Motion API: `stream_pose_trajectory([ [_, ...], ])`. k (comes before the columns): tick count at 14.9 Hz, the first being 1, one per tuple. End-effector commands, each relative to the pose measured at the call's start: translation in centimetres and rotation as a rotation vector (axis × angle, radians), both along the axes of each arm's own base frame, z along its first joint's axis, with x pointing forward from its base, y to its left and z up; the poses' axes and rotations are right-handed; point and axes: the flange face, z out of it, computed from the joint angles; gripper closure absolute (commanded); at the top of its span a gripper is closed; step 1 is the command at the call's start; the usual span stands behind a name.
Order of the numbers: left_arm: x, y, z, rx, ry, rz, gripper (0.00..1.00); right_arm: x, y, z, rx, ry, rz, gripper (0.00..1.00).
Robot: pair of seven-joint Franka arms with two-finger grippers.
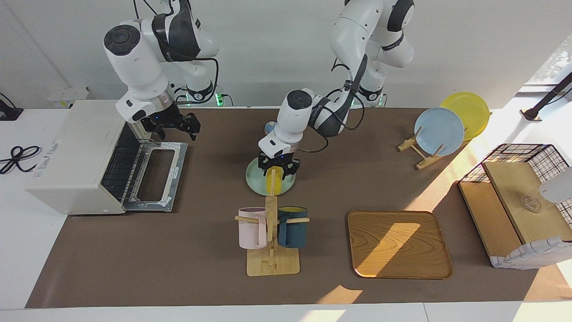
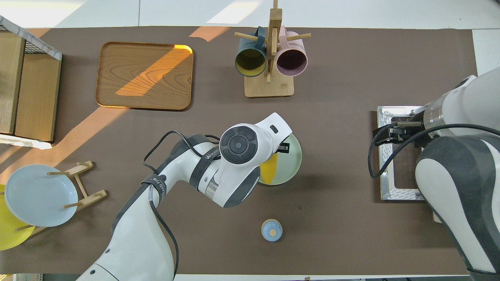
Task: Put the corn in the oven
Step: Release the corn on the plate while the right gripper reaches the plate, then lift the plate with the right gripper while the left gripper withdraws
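Nearest the robots, the right gripper (image 1: 175, 127) waits over the open door of the oven (image 1: 76, 156), fingers apart. Farther out, at mid-worktop, the left gripper (image 1: 278, 172) is down on the corn (image 1: 273, 183), which lies on a green plate (image 1: 257, 181); I cannot tell whether its fingers have clamped. A glossy cob gripped near one end could tip or slide free on lifting

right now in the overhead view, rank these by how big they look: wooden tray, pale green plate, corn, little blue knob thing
1. wooden tray, clearly largest
2. pale green plate, though the left arm hides part of it
3. corn and small blue knobbed lid: unsure, since the left gripper covers most of the corn
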Motion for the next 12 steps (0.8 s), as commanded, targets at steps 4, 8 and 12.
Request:
stream_pose_trajectory([
  [4,4.1,9.1,11.5,0.013,0.042,0.122,0.00,0.0,2.5,0.8,0.033,-0.063,0.040,0.00],
  [8,7.6,18.5,16.9,0.039,0.062,0.224,0.00,3.5,10.6,0.3,0.027,-0.084,0.045,0.00],
  [12,9.7,28.5,21.8,0.073,0.036,0.186,0.00,6.5,23.1,-4.5,0.056,-0.147,-0.017,0.00],
])
